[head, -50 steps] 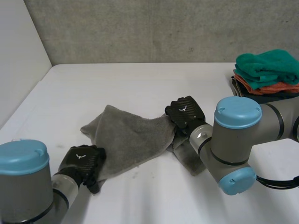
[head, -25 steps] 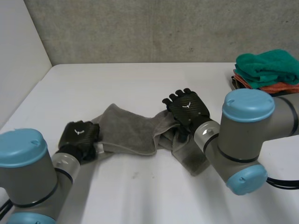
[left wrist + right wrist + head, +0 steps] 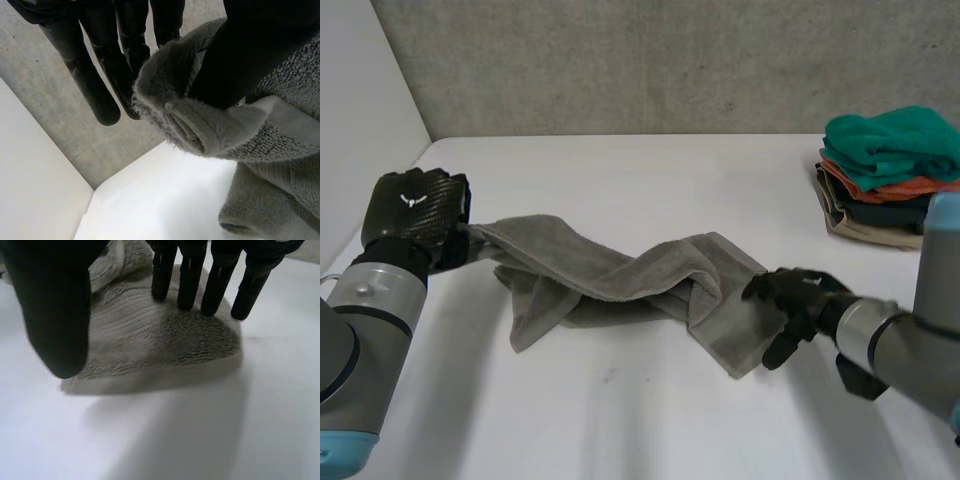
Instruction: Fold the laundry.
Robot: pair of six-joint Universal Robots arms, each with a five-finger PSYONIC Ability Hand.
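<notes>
A grey towel (image 3: 620, 275) lies twisted and stretched across the white table (image 3: 650, 420). My left hand (image 3: 412, 207) is at its left end, shut on that corner and holding it well above the table. In the left wrist view the thumb presses the towel's (image 3: 280, 125) folded corner, with the fingers (image 3: 95, 75) hanging beside it. My right hand (image 3: 790, 300) is open at the towel's right end, close to the near corner. In the right wrist view its straight fingers (image 3: 200, 280) hover over the flat end of the towel (image 3: 165, 340), which lies on the table.
A stack of folded laundry (image 3: 890, 160), green on top with orange and dark pieces under it, sits at the table's back right. A grey wall runs behind the table and a white wall along its left side.
My left hand closed on the towel's left corner and carried it up and to the far left, stretching the towel. My right hand let go, opened and drew back to the right end.
</notes>
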